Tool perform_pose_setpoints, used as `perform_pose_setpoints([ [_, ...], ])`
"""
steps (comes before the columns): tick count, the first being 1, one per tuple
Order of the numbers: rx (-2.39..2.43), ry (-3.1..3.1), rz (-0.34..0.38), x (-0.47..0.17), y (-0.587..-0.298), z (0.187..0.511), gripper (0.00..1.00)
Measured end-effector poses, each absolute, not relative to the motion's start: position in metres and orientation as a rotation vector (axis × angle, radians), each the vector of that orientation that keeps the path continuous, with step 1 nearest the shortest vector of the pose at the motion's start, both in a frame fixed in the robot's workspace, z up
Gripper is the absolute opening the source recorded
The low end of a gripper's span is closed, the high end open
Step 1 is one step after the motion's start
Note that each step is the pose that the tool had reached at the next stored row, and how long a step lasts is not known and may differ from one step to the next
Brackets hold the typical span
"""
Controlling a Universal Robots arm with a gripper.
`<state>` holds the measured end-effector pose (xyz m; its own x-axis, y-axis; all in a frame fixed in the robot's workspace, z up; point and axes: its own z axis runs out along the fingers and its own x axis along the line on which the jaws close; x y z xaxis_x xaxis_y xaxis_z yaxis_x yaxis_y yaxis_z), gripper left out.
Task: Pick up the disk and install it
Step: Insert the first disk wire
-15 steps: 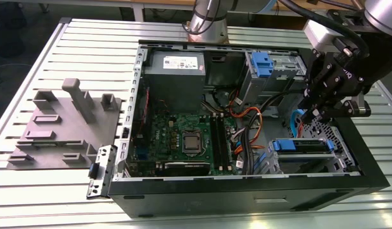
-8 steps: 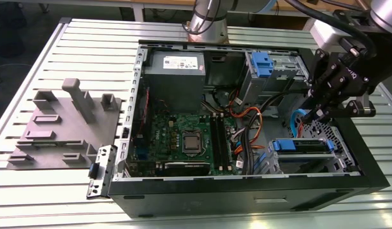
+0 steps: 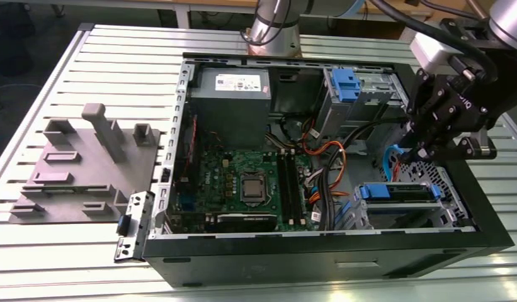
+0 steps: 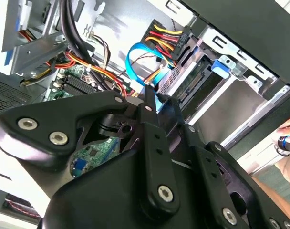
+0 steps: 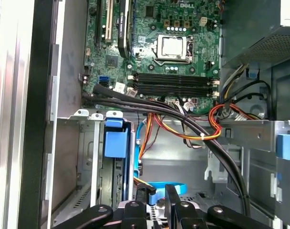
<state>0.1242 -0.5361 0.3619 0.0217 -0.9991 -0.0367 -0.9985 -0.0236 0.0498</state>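
The disk sits edge-on in the lower drive bay of the open computer case, with its blue rail facing up. Both wrist views show it slotted into that bay: disk, disk. My gripper hangs over the case a little above and beyond the bay, apart from the disk. Its fingers stand close together around the end of a flat blue cable, as the second wrist view shows at the gripper. In the first wrist view the gripper meets the blue cable beside the bay.
Black, orange and yellow cables cross the case beside the motherboard. A grey power supply and a blue-clipped metal cage stand at the far wall. A grey fixture lies on the slatted table. A hand is near the case's edge.
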Motion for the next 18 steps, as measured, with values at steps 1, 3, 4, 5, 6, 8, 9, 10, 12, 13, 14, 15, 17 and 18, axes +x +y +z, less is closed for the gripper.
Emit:
perform_pose_setpoints([
  [1, 2.238, -2.188, -0.096, 0.1242, -0.5367, 0.3606, 0.30],
  [3, 2.238, -2.188, -0.095, 0.1242, -0.5372, 0.3589, 0.30],
  [4, 2.238, -2.188, -0.094, 0.1242, -0.5372, 0.3589, 0.30],
  [5, 2.238, -2.187, -0.094, 0.1242, -0.5372, 0.3589, 0.30],
  [6, 2.238, -2.187, -0.094, 0.1242, -0.5372, 0.3589, 0.30],
  [8, 2.238, -2.187, -0.094, 0.1242, -0.5372, 0.3589, 0.30],
  [9, 2.237, -2.187, -0.094, 0.1242, -0.5372, 0.3588, 0.30],
  [10, 2.237, -2.187, -0.094, 0.1242, -0.5372, 0.3588, 0.30],
  [12, 2.237, -2.187, -0.094, 0.1242, -0.5372, 0.3588, 0.22],
  [13, 2.237, -2.187, -0.094, 0.1242, -0.5372, 0.3588, 0.22],
  [14, 2.237, -2.187, -0.094, 0.1242, -0.5372, 0.3588, 0.16],
  [15, 2.237, -2.187, -0.094, 0.1242, -0.5372, 0.3588, 0.16],
  [17, 2.237, -2.187, -0.094, 0.1242, -0.5372, 0.3588, 0.16],
  [18, 2.237, -2.187, -0.093, 0.1242, -0.5372, 0.3588, 0.16],
])
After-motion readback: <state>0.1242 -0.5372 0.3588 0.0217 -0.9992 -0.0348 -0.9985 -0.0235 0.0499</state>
